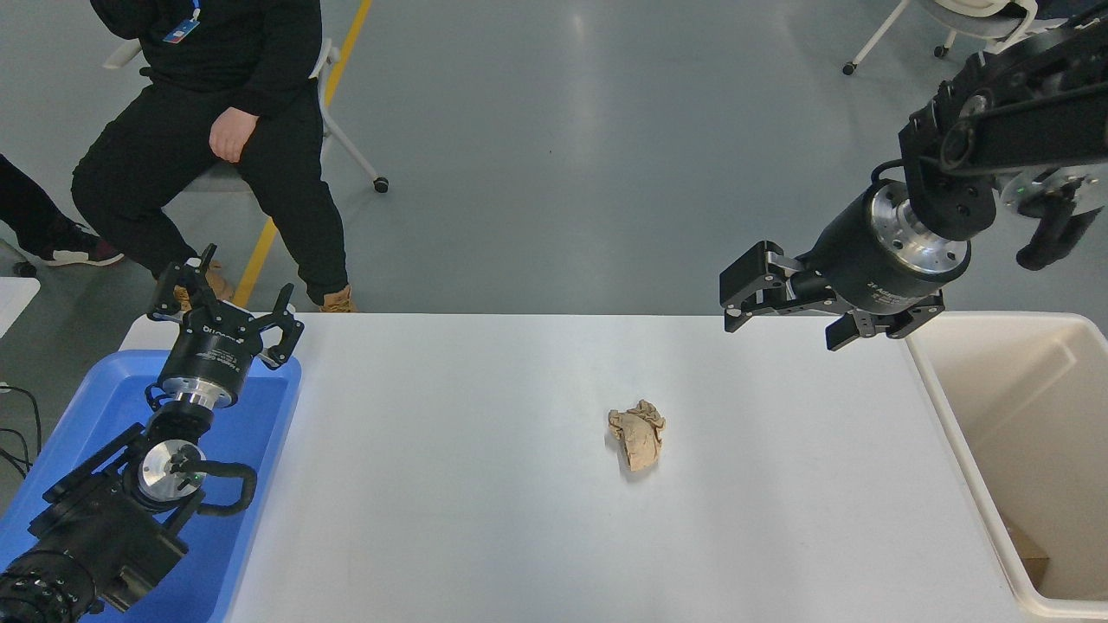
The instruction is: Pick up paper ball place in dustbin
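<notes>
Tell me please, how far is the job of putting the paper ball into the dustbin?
Nothing looks done yet. The paper ball lies loose on the white table, outside the dustbin. The right gripper is open and empty, above the table's far edge between ball and bin. The left gripper is parked open over the blue tray. Grasping, carrying and dropping all remain.

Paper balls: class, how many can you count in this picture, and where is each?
1. The paper ball lies alone near the middle of the table. The dustbin at the right is partly cut off, so more could be hidden inside.
</notes>
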`<act>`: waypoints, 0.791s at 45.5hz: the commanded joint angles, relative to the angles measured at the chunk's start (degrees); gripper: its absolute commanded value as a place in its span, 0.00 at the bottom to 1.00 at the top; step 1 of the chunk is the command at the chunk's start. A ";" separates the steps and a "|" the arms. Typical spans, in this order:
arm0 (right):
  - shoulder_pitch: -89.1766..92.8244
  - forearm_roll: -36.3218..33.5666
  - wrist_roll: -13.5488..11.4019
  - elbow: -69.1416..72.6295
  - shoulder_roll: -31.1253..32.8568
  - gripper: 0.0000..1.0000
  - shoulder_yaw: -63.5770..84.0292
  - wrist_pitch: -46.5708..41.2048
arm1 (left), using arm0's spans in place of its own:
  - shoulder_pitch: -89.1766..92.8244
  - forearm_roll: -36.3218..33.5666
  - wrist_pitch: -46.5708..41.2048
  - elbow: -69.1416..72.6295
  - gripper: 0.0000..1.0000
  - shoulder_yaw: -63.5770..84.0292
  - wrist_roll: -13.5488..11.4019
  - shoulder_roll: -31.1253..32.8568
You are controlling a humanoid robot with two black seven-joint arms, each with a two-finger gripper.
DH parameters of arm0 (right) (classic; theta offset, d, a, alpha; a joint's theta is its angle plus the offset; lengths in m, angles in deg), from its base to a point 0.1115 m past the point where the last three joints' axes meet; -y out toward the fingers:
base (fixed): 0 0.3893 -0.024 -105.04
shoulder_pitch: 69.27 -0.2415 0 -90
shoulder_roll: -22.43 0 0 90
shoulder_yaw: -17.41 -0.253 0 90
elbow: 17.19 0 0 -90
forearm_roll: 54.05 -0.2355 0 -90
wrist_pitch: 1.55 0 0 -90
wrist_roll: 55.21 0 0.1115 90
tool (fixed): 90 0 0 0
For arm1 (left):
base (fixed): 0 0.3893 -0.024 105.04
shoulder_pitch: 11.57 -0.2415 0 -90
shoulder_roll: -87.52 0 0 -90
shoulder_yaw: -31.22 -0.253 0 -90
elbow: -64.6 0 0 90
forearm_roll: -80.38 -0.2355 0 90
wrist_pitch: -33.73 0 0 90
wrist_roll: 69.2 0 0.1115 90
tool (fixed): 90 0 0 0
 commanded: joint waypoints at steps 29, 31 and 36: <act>0.49 -0.09 0.00 -0.36 -0.94 1.00 -0.66 0.09 | 0.00 0.00 0.00 0.01 0.99 0.00 0.00 0.00; 0.49 -0.26 0.00 -0.45 -1.38 1.00 -0.66 0.09 | 0.00 0.00 0.00 0.01 0.99 0.00 0.00 0.00; 0.84 -0.70 0.00 -0.53 -2.00 1.00 -0.74 0.09 | 0.00 0.00 0.00 0.01 0.99 0.00 0.00 0.00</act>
